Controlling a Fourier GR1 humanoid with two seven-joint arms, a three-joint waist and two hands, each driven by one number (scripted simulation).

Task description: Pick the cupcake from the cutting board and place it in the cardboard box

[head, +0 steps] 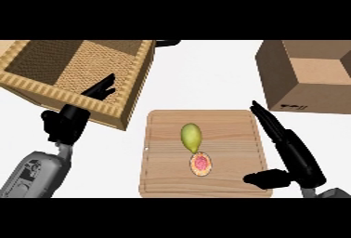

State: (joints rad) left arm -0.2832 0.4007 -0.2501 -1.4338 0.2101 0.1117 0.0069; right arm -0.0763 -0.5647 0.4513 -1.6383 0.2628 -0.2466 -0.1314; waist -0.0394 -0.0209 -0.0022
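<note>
Toward the near edge of the surface, about midway along it, lies a wooden cutting board (165,181), and the cupcake (201,164) sits on the board's near half, about midway between its left and right edges, its pink top facing up. The right hand (298,158) hangs at the board's right edge, released and holding nothing: its fingers (269,120) are straight and run along that edge toward the far side, while its thumb (264,176) juts over the board's near right corner, apart from the cupcake. A yellow-green fruit (191,137) lies on the board just beyond the cupcake, its near tip right at the cupcake's rim; whether the two touch cannot be told. Toward the left edge of the surface the left hand (67,124) rests open, fingers up, showing in front of the near wall of a woven basket (41,88) that fills the far left corner. At the far right corner stands the cardboard box (284,79), open, well apart from the cupcake.
</note>
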